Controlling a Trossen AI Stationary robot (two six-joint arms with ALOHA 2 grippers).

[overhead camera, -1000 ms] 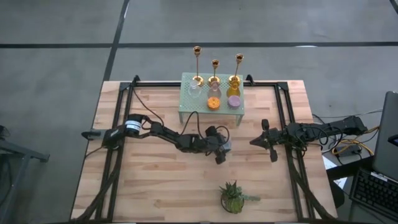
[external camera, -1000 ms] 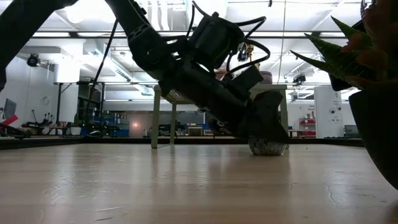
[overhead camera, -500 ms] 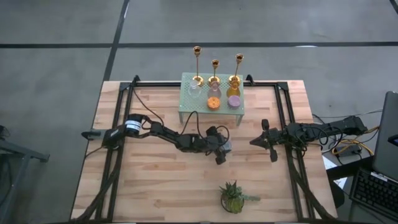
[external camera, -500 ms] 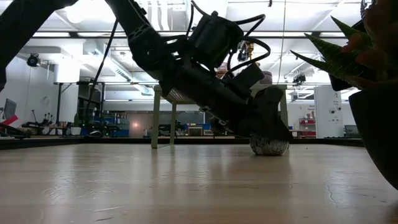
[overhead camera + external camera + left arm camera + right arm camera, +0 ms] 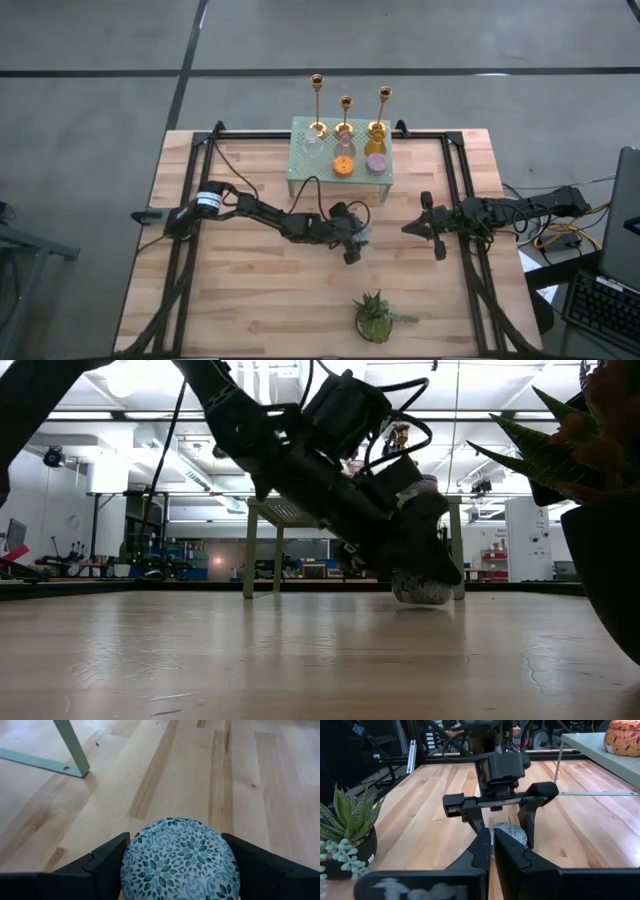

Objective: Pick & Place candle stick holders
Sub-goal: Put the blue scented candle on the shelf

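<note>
Three gold candle stick holders [image 5: 346, 113] stand upright in a row on their round bases, on the far part of a pale green raised stand [image 5: 312, 172] at the table's far edge. No gripper touches them. My left gripper [image 5: 354, 240] is at the table's middle, shut on a round puck with a blue-and-white pattern [image 5: 177, 857], which also shows in the low view [image 5: 420, 588]. My right gripper [image 5: 425, 228] is shut and empty to the right of it, its fingers pointing at the puck [image 5: 510, 832]. My left gripper pinches the puck between its two fingers, which lie on opposite sides of its round wall [image 5: 127, 862]. The fingers [image 5: 435, 540] slant down from the table's left. The puck sits top up, a little tilted and just above the table.
An orange puck [image 5: 344, 165] and a purple puck [image 5: 376, 162] lie on the stand in front of the candle stick holders. A small green potted plant [image 5: 375, 318] stands near the table's near edge. A black frame [image 5: 455, 190] runs along the table's sides.
My left gripper has gone up a little and slightly toward the table's left edge, tipping as it rose. The patterned puck, which lay on the table, has gone up with it and now hangs just above the wood.
</note>
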